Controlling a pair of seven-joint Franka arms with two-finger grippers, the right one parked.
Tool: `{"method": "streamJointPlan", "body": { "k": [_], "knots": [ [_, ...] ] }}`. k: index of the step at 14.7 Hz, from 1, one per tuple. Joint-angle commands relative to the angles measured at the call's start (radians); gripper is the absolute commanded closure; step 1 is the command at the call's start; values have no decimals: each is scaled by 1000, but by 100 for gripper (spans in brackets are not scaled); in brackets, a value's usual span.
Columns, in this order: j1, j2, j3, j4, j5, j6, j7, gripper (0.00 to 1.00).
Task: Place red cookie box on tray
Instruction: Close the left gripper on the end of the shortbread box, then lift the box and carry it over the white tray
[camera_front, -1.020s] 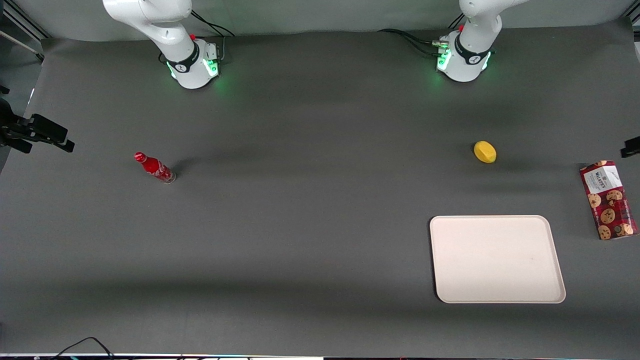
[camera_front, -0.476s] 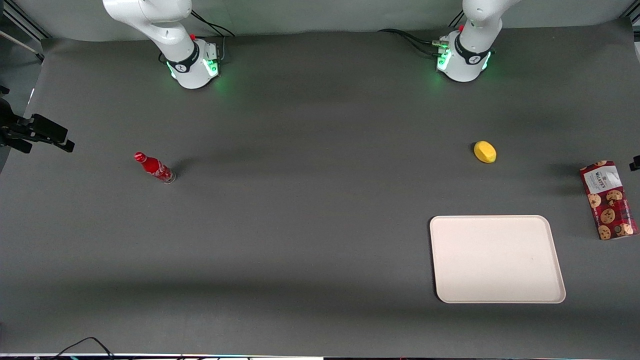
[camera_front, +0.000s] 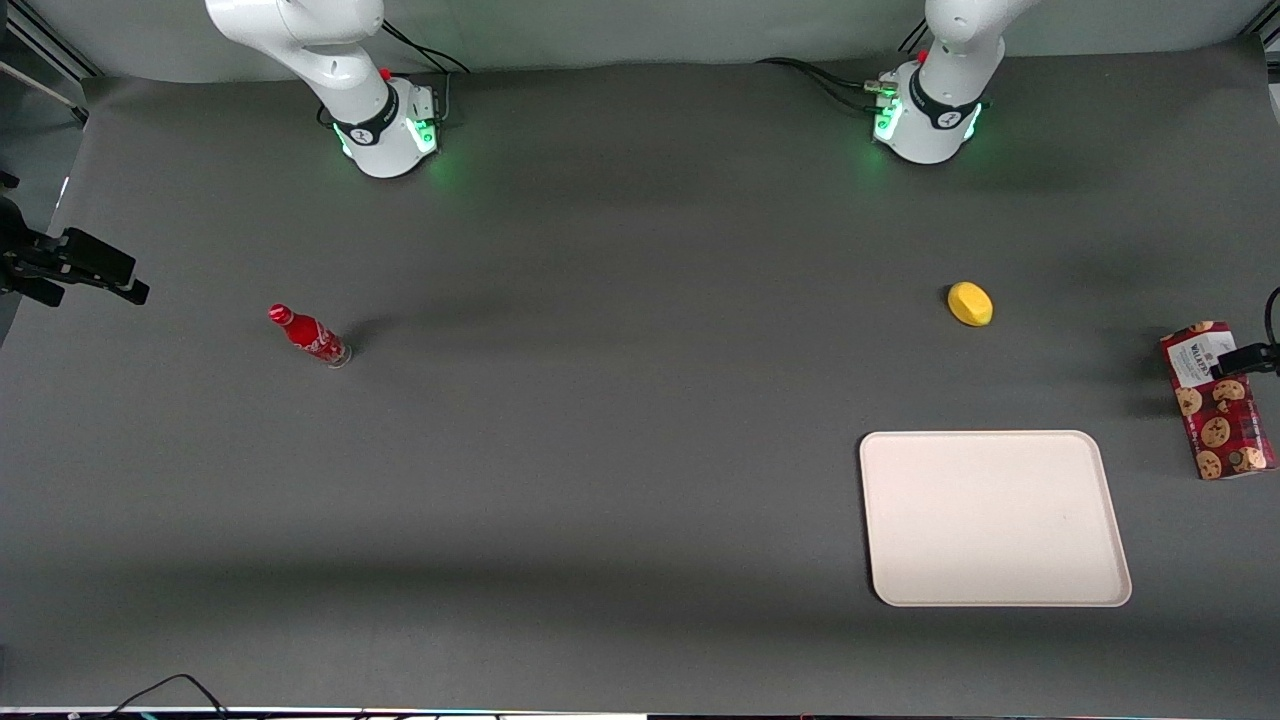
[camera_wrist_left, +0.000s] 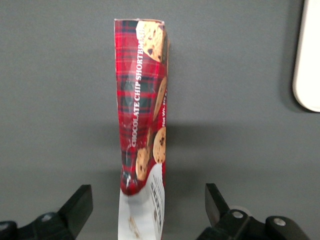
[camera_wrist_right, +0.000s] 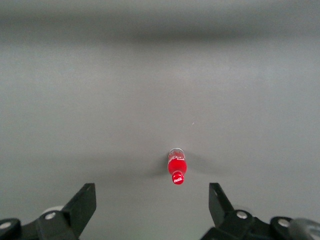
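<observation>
The red cookie box (camera_front: 1221, 415) lies flat on the grey table at the working arm's end, white label end farther from the front camera. In the left wrist view the box (camera_wrist_left: 142, 105) stands between the two black fingers (camera_wrist_left: 77, 207), which are wide apart and not touching it. My gripper (camera_wrist_left: 147, 205) is open and hovers over the box's white label end; in the front view only a black part of it (camera_front: 1245, 358) shows at the frame's edge, above the label. The cream-white tray (camera_front: 995, 517) lies beside the box, toward the parked arm and slightly nearer the camera; its rim shows in the left wrist view (camera_wrist_left: 307, 65).
A yellow lemon (camera_front: 970, 303) sits farther from the camera than the tray. A small red bottle (camera_front: 309, 336) stands toward the parked arm's end, also in the right wrist view (camera_wrist_right: 176, 167). The parked arm's black gripper juts in at that end.
My gripper has come down and inward over the box's white label end; a second ago it was at the frame's edge, apart from the box. The box, tray, lemon and bottle have not moved.
</observation>
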Motion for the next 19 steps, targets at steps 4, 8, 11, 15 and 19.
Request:
{"method": "streamJointPlan", "body": {
  "k": [4,8,11,15,19],
  "knots": [
    [13,99,-7,35,-2,94,-12,0],
    [19,125,-7,46,-1,94,-4,14],
    [6,125,-7,49,5,94,-5,75],
    [8,124,-7,48,18,91,-1,100],
    [2,78,-10,49,36,53,37,100]
  ]
}}
